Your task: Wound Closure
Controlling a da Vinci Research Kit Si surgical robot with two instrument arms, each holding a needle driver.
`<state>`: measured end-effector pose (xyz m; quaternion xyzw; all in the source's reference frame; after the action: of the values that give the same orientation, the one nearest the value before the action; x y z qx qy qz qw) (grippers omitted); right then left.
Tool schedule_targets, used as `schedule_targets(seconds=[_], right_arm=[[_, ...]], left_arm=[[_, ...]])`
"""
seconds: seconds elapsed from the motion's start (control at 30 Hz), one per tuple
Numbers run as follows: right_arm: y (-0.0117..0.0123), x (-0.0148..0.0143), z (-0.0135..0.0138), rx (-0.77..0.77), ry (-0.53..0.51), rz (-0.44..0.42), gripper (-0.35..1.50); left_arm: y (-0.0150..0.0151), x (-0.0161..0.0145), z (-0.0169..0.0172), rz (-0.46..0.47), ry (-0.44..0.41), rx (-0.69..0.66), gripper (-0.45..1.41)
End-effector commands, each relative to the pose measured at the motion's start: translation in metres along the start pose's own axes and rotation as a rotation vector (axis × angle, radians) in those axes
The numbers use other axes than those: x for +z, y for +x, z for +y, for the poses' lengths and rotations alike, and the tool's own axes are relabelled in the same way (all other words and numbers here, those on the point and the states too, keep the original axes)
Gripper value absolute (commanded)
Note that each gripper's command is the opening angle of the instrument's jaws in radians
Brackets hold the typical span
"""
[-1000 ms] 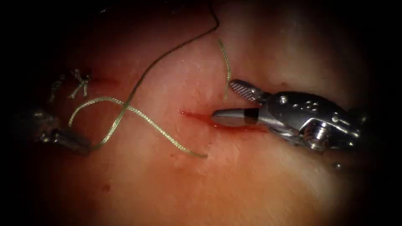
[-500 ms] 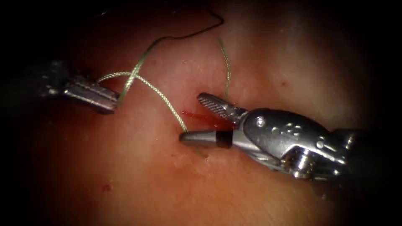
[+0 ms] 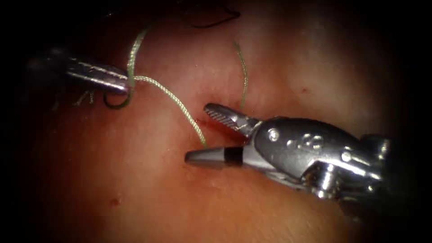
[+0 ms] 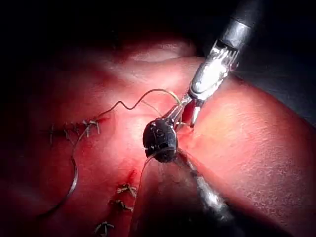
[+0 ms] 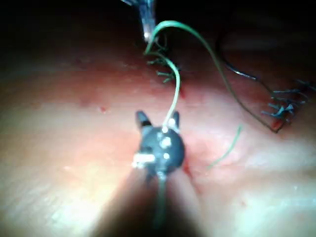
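The cut (image 3: 211, 123) is a short red slit in the pale pink tissue (image 3: 157, 198), seen from above in the endoscope view, with red fluid (image 3: 202, 121) wetting its left end. My right tool (image 3: 204, 132) reaches in from the right and sits directly over it, jaws spread wide apart: the toothed upper jaw lies above the slit and the smooth lower jaw below it, resting against the tissue. Those jaws grip nothing.

The thread (image 3: 173, 96), a pale green braided strand, runs between the open jaws, disappearing just above the lower one. From there it rises up and to the left across the tissue to my left tool (image 3: 119, 84), which lies on the left side of the cut, well apart from the right tool. My left jaws are closed on the thread, which curls in a small loop around their tip and then climbs away toward the dark upper edge. A second, thinner strand (image 3: 244, 74) hangs down just above my right tool's upper jaw, its upper end lying free.

I cannot make out the needle.

In the left wrist view, my left tool (image 4: 159, 138) is seen end-on with the right tool (image 4: 185, 113) just beyond it, and finished stitches (image 4: 74, 129) cross the tissue nearby. In the right wrist view, the thread (image 5: 175, 94) arcs up from my right tool's open jaws (image 5: 158, 120) to the left tool's tip (image 5: 146, 22).
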<state>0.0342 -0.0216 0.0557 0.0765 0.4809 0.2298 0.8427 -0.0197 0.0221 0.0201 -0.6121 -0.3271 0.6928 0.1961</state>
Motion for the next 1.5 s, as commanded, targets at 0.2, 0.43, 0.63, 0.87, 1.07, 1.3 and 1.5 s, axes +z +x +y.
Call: schedule_targets(seconds=[0.2, 0.43, 0.63, 0.87, 1.07, 1.3, 1.5], right_arm=[[0.0011, 0.0042, 0.0011, -0.075, -0.070, 0.005, 1.08], [0.0019, 0.0069, 0.0005, -0.126, -0.075, 0.036, 1.13], [0.0032, 0.0088, 0.0002, -0.154, -0.072, 0.067, 1.14], [0.0037, 0.0115, -0.0001, -0.199, -0.063, 0.079, 1.09], [0.0024, 0.0112, -0.0005, -0.235, 0.074, 0.017, -0.35], [0.0010, 0.0066, -0.0007, -0.252, 0.095, -0.035, -0.35], [0.0009, 0.0007, -0.0012, -0.242, 0.095, -0.018, -0.35]], left_arm=[[0.0000, 0.0005, 0.0005, 0.009, -0.002, 0.002, -0.45], [0.0006, 0.0004, 0.0008, 0.025, -0.004, -0.002, -0.45], [0.0008, 0.0002, 0.0009, 0.031, -0.010, -0.002, -0.45], [0.0007, -0.0002, 0.0013, 0.039, -0.014, -0.002, -0.45], [0.0010, -0.0011, 0.0016, 0.045, -0.024, -0.004, -0.45], [0.0011, -0.0029, 0.0012, 0.058, -0.010, -0.007, -0.45], [-0.0005, -0.0045, -0.0012, 0.052, 0.044, 0.002, -0.45]])
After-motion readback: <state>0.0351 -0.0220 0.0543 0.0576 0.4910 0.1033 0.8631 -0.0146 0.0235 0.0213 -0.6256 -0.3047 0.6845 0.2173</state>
